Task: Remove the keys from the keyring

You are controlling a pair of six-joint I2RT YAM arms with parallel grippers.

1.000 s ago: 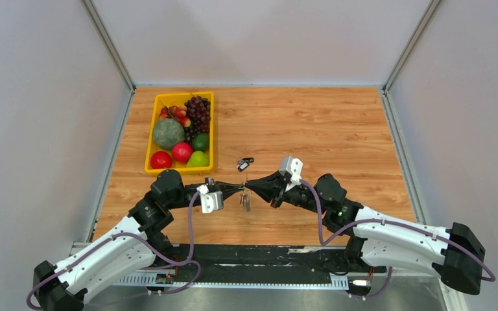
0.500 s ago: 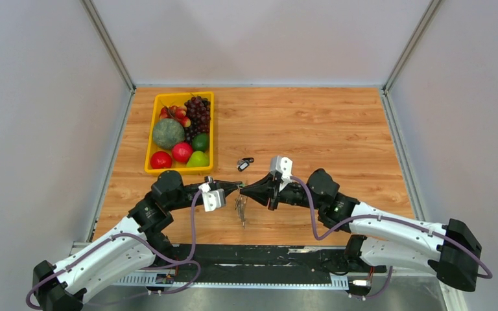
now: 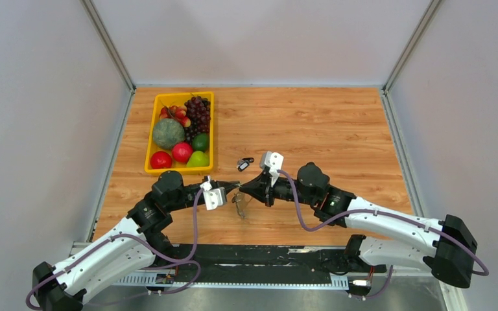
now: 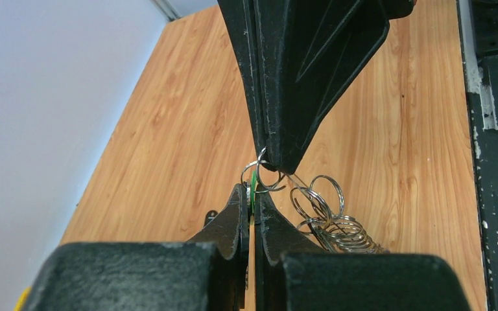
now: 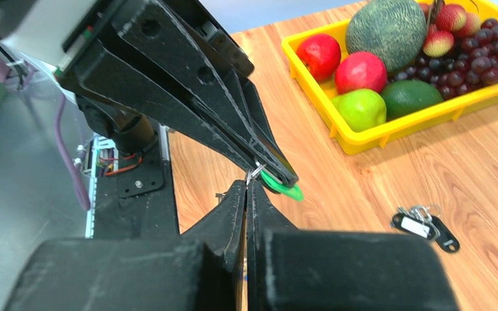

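Now the keys (image 3: 240,206) hang downward, long axis roughly vertical.

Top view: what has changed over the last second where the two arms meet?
The right gripper has pushed in leftward, its arm folding closer. The spot where it meets the left gripper shifted left, and the dangling keyring went with it. Both stay shut, left on the green key tag, right on the keyring. The loose tags and fruit tray haven't moved.

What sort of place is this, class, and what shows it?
Probably a robot test cell: a left arm and a right arm mounted along the front edge of a wooden table top, plain grey walls closing it in, and a yellow tray of fruit.
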